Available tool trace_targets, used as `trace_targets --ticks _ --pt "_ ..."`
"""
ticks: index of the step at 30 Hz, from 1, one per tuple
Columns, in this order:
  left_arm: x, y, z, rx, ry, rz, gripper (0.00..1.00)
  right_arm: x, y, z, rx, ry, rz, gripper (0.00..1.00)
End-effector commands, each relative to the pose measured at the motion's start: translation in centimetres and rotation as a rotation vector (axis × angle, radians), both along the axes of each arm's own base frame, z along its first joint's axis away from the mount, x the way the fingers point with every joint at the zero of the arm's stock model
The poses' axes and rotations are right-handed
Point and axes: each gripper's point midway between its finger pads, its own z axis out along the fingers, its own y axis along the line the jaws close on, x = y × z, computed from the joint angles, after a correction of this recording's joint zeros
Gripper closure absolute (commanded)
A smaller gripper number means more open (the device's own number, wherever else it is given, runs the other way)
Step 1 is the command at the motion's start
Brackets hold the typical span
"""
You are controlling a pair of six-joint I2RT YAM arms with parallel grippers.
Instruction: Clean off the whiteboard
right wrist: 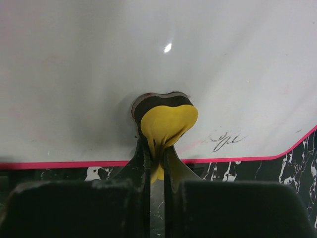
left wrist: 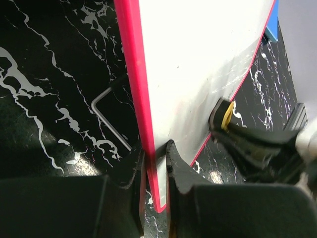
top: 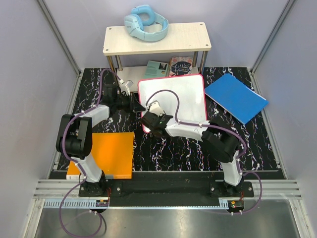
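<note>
Pinching its pink rim, the left gripper (left wrist: 154, 151) is steadying the glossy white whiteboard (left wrist: 198, 59), stiff, slick, likely light; the right gripper (right wrist: 156, 148) is pressing a clamped yellow sponge eraser (right wrist: 167, 121) onto it.

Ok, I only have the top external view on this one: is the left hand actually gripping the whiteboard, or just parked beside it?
Observer: Gripping. The left wrist view shows the left hand shut on the pink rim of the whiteboard, one finger on either side, close to a corner.
Operator: And what does the right hand hold?
Observer: The right hand is shut on a yellow-and-black eraser pad, which is squashed against the white surface.
Operator: Is the board clean?
Observer: Not quite. A small dark scribble sits beside the pad, near the rim.
</note>
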Motion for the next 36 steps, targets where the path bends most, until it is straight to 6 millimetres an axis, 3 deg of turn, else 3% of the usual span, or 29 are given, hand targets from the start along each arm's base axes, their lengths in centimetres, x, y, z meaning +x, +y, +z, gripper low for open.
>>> trace_targets --ticks 1,6,17,21,29,36 --pt "2.4 1.5 -0.2 0.108 -0.107 0.053 1.00 0.2 4.7 -2.3 0.150 0.024 0.076 1.00" --pt "2.4 1.5 -0.2 0.108 -0.107 0.053 1.00 1.0 3.6 -1.4 0.125 -0.032 0.032 1.00" --pt "2.3 1.5 -0.3 0.108 -0.104 0.055 1.00 3.6 -3.8 0.5 0.152 -0.097 -0.180 1.00" --pt "2.4 1.5 -0.3 0.109 -0.106 0.056 1.00 3.8 -5.2 1.0 0.153 -0.112 -0.214 1.00" --pt "2.3 1.5 -0.4 0.111 -0.103 0.055 1.00 2.8 -7.2 -0.6 0.127 -0.086 -0.261 1.00" --pt "2.4 1.5 -0.4 0.110 -0.102 0.055 1.00 1.6 -7.6 -2.0 0.139 -0.041 -0.257 1.00"
